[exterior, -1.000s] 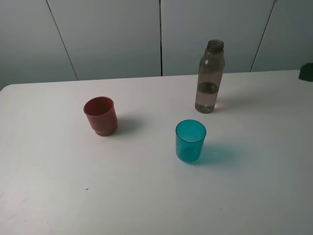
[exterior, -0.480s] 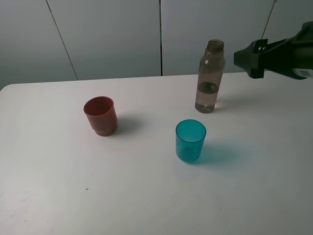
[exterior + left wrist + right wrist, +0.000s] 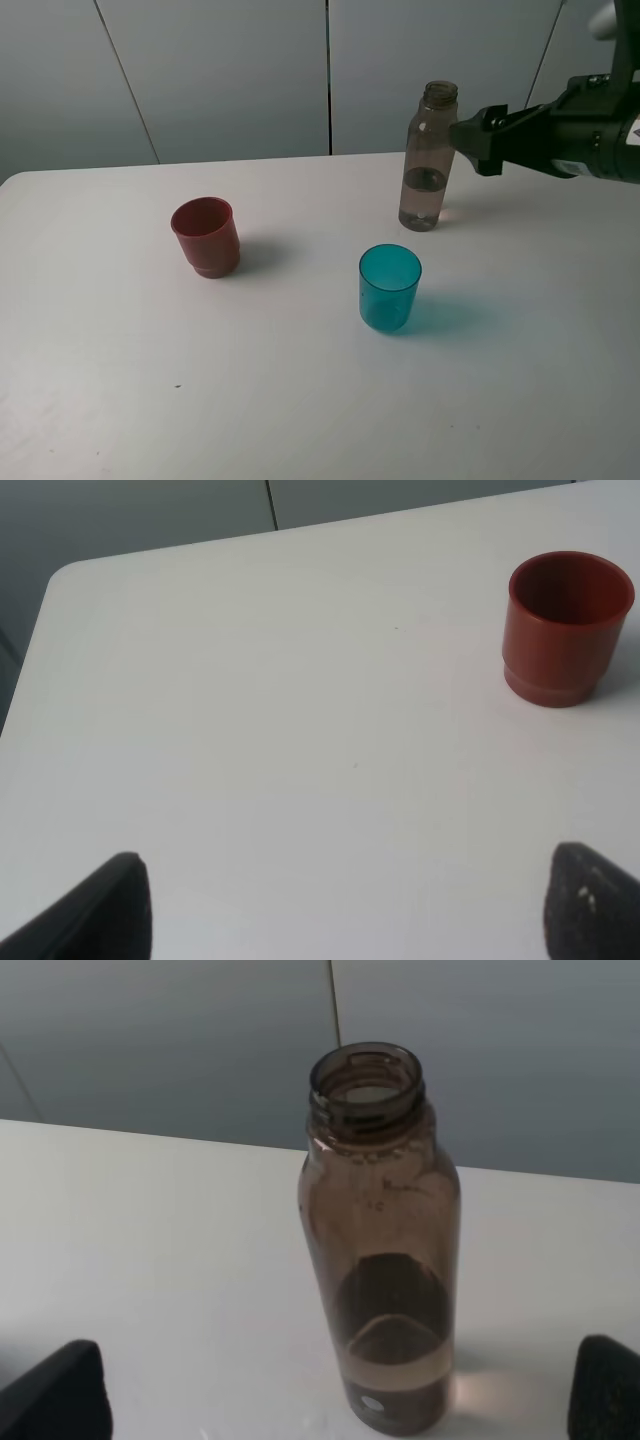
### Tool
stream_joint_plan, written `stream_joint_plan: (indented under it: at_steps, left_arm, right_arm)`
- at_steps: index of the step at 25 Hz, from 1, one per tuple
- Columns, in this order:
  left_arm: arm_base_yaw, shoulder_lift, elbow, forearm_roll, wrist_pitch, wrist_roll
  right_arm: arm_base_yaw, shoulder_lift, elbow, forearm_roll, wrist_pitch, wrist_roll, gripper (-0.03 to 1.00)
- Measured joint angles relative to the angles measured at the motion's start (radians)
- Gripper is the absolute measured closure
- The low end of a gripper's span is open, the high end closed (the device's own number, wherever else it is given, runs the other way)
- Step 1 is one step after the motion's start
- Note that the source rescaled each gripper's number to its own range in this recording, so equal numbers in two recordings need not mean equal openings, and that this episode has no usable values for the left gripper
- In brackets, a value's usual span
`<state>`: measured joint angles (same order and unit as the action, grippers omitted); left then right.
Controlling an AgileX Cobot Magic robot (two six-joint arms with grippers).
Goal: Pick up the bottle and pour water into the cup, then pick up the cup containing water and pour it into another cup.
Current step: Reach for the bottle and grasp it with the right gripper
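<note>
Seen from above, the bottle (image 3: pixel 430 160) stands upright at the far side of the bench (image 3: pixel 300 400). The right tool (image 3: pixel 470 140) is near its shoulder, nothing held. A high, off-centre contact could tip it toward the teal cup (image 3: pixel 389 288).

At the left wrist, the left tool (image 3: pixel 350 910) is spread wide and empty, well apart from the red cup (image 3: pixel 568 628).

At the right wrist, the bottle is framed ahead of wide-parted jaws. If it is toppled, water would be spilled through the uncapped neck.

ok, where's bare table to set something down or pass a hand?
Whole front of the table, nearer than red cup and teal cup, is bare; also the gap between the two cups. Crowded around the bottle: right gripper open right beside it.
</note>
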<state>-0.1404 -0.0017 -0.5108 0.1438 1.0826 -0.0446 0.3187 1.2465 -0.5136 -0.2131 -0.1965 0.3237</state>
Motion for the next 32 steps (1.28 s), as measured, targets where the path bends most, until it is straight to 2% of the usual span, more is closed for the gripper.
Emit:
stream_joint_plan:
  at_steps: [6,17,21,29,32]
  left_arm:
    - [0.0,0.0,0.0,0.0,0.0,-0.002]
    - [0.0,0.0,0.0,0.0,0.0,-0.002]
    - [0.0,0.0,0.0,0.0,0.0,-0.002]
    - [0.0,0.0,0.0,0.0,0.0,-0.002]
    - [0.0,0.0,0.0,0.0,0.0,-0.002]
  right_arm:
    - [0.0,0.133,-0.002,-0.041,-0.14,0.017,0.0]
    - [0.0,0.386,-0.161,-0.053,-0.166,0.019,0.0]
    - [-0.008,0.46,-0.163,0.024,-0.212,0.0,0.0]
    - [-0.008,0.564,-0.166,0.101,-0.459,-0.058,0.0]
    - [-0.008,0.612,-0.166,0.122,-0.528,-0.125,0.0]
